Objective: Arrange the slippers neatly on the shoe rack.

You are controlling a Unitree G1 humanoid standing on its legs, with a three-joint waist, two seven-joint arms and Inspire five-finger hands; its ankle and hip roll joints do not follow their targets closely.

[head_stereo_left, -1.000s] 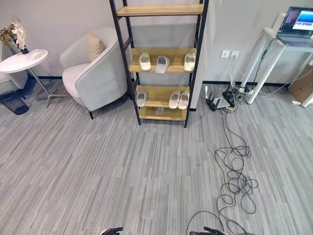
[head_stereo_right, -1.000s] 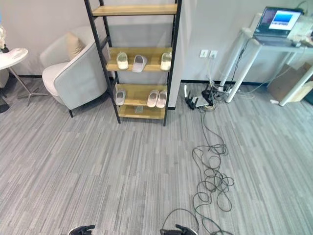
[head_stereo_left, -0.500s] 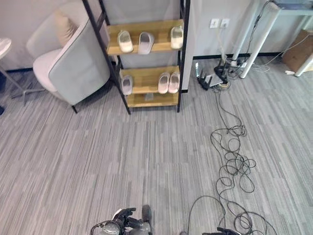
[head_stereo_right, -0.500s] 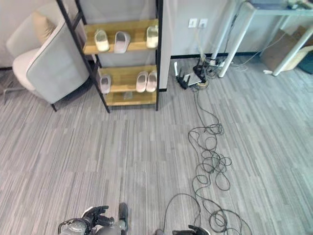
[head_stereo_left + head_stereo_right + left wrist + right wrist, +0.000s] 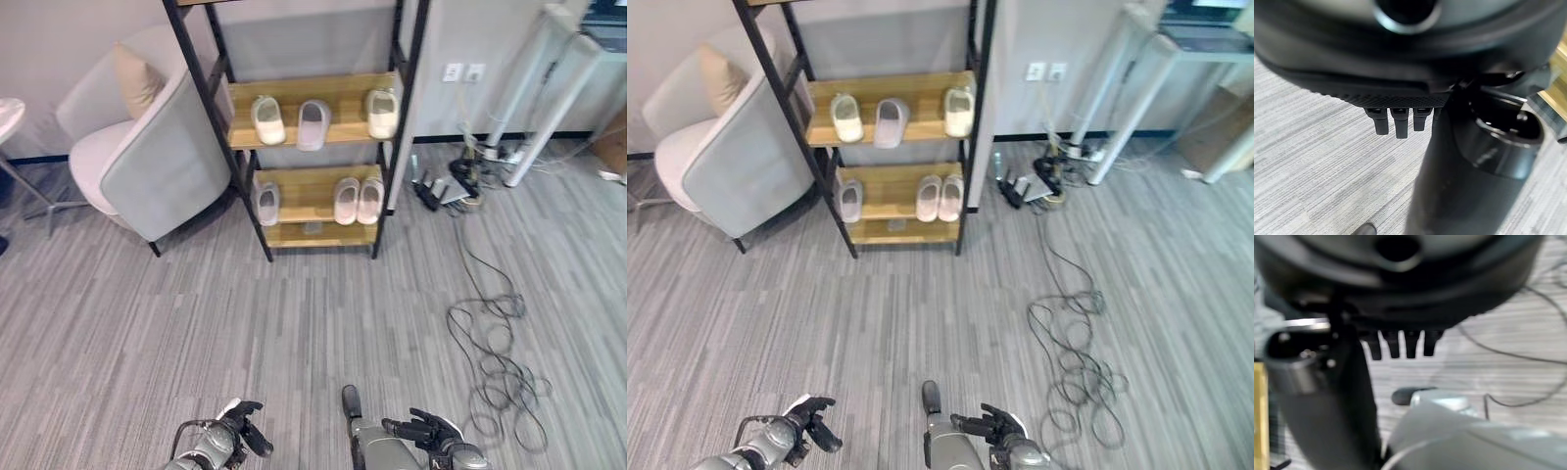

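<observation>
Slippers, six, pale: three on shoe rack (image 5: 245, 137) middle shelf (image 5: 312, 119), three on lower shelf (image 5: 304, 201), upper centre. Left robot hand (image 5: 238, 431) and right robot hand (image 5: 423, 431) at bottom edge, fingers loosely extended, holding nothing.

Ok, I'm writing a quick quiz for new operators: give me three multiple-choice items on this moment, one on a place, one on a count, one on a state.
1. Where does the armchair stand?
A. left of the shoe rack
B. right of it
C. behind the robot

2. How many slippers lie on the upper shelf that bears slippers?
A. one
B. three
C. five

3. What do the left hand and right hand hold?
A. a slipper each
B. one slipper together
C. nothing

Answers: 1 A, it sits at the rack's left post. 2 B, three lie in a row. 3 C, both are low, far from the rack, fingers relaxed and empty.
</observation>
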